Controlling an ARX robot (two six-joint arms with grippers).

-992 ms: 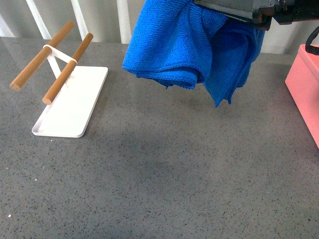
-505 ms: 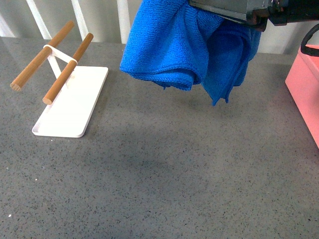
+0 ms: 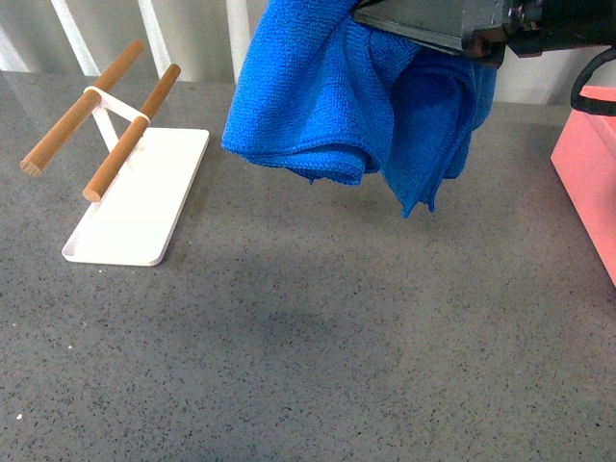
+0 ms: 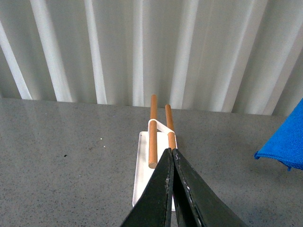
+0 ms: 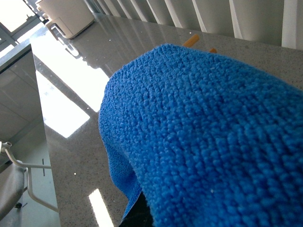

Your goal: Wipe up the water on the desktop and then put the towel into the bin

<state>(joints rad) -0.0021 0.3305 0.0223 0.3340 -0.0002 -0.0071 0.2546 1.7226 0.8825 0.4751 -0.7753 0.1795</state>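
Observation:
The blue towel [image 3: 327, 87] hangs in thick folds above the back of the speckled grey desktop [image 3: 308, 337], clear of its surface. My right gripper [image 3: 423, 24] reaches in from the upper right and is shut on the towel's top. In the right wrist view the towel [image 5: 213, 132] fills most of the picture and hides the jaws. The pink bin [image 3: 589, 173] stands at the right edge, right of the towel. My left gripper [image 4: 172, 153] is shut with nothing in it, pointing at the white tray; a corner of the towel [image 4: 284, 146] shows beside it. No water shows on the desktop.
A white tray [image 3: 135, 207] carrying two wooden rods [image 3: 96, 115] on a white frame stands at the back left. White vertical slats [image 4: 142, 47] close off the far side of the desktop.
My right gripper has carried the towel slightly to the left. The tray and bin have not moved.

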